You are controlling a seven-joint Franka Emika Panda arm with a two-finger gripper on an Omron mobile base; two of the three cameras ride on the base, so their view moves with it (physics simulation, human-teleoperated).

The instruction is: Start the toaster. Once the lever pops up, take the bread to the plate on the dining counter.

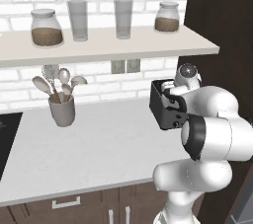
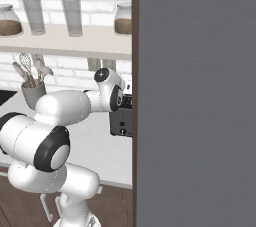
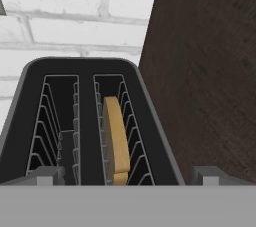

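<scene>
the bread (image 3: pixel 116 141) stands in the toaster (image 3: pixel 20 121), right slot.

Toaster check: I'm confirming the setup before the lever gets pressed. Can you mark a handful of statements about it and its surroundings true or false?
1. The bread stands in one of the slots of the toaster. True.
2. Both slots hold a slice. False: in the hand view the left slot has no bread in it.
3. The gripper is clamped on the bread. False: its jaws stand open, wide apart, above the toaster, touching nothing.
4. The toaster sits on the counter next to a dark wood panel. True.
5. The utensil holder is lying on its side. False: it stands upright with spoons and a whisk in it.
</scene>
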